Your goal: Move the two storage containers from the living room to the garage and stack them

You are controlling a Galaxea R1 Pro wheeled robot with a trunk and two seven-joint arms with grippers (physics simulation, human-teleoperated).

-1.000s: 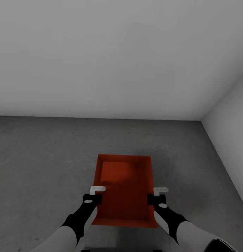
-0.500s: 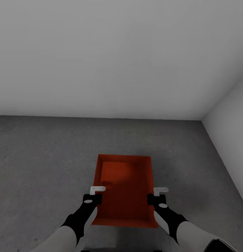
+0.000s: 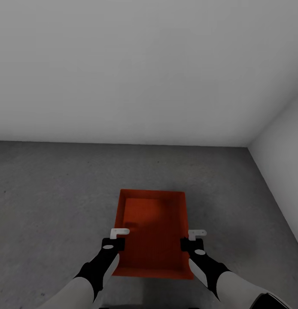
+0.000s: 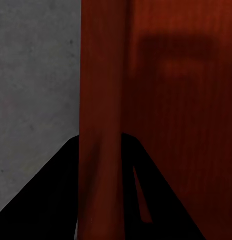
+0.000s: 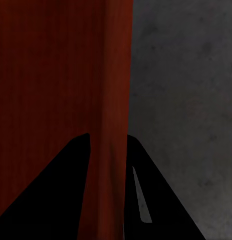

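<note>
One orange-red storage container (image 3: 153,227) lies level over the dark grey garage floor (image 3: 50,193), its long side running away from me. My left gripper (image 3: 117,238) is shut on the container's left wall (image 4: 100,100), with one black finger (image 4: 55,200) on each side of it. My right gripper (image 3: 190,239) is shut on the right wall (image 5: 113,75) in the same way. Whether the tray rests on the concrete or hangs just above it I cannot tell. The second container is out of view.
A plain pale grey wall (image 3: 123,77) closes the room ahead, and a side wall (image 3: 282,171) meets it in a corner at the right. Bare mottled concrete spreads to the left of the tray and beyond it.
</note>
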